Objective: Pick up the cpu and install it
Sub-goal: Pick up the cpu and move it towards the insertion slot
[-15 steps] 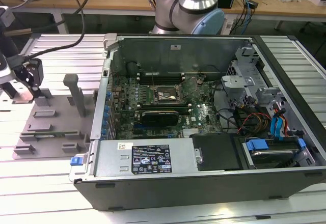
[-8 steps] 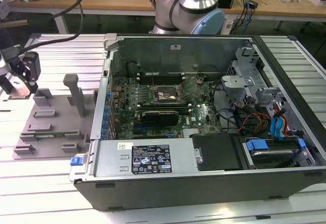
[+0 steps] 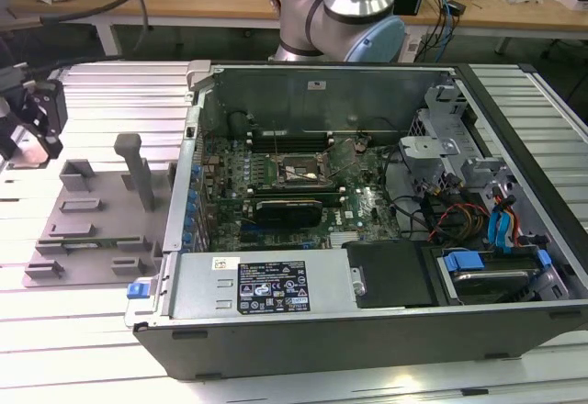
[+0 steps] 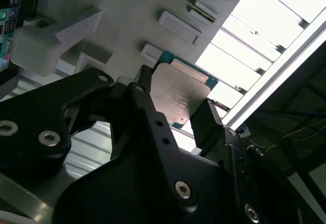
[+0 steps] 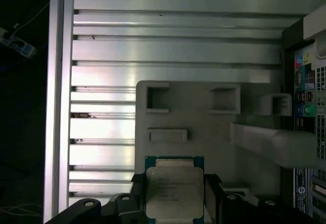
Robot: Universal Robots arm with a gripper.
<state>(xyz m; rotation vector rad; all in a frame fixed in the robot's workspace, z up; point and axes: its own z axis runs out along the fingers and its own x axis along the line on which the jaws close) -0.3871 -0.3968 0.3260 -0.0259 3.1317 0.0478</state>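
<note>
In the exterior view, we see the hand [image 3: 33,133] hanging above the end of the grey plate [image 3: 92,230] farthest from the open case [image 3: 386,87]. The plate lies on the slatted desk [image 3: 83,349]. The case, with its socket [image 3: 299,173], is well apart from the hand, toward the exterior view's right.

In the second wrist view, we find the hand [image 4: 175,104] clamped on the cpu [image 4: 178,94]. Its black fingers [image 4: 145,89] press against two opposite edges. The cpu's silver top faces the camera, with the plate [image 4: 127,15] and desk [image 4: 254,35] beyond it.

In the first wrist view, the cpu [image 5: 174,188] sits between the fingers [image 5: 211,196], its green rim showing. Past the hand [image 5: 174,196] lie the plate's pockets [image 5: 158,99] and the desk [image 5: 173,46].
</note>
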